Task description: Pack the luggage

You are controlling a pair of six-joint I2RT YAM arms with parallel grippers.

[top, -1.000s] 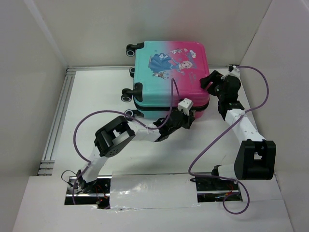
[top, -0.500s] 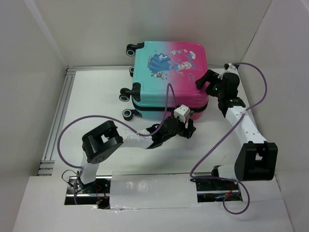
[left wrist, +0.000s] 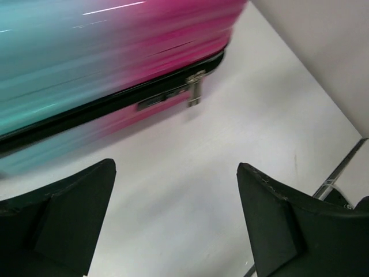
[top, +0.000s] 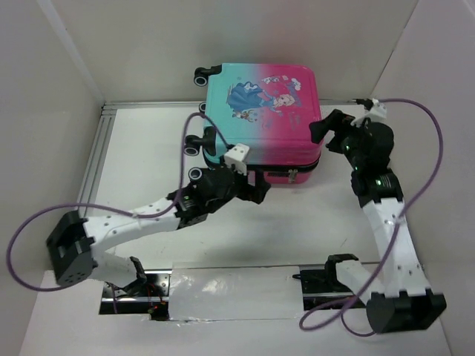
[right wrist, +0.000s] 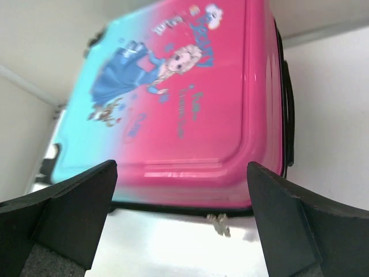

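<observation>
Left gripper (top: 254, 187) and right gripper (top: 325, 127) gape wide, empty, beside the shut luggage (top: 260, 111); a careless nudge could slide it away.

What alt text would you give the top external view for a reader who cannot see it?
A closed pink-and-teal suitcase lies flat at the back of a white table, wheels to the left. The left pincer hovers open at its near edge; the right pincer, also open, is beside its right side.

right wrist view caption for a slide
Open right end effector facing the closed luggage lying flat on the table
</observation>
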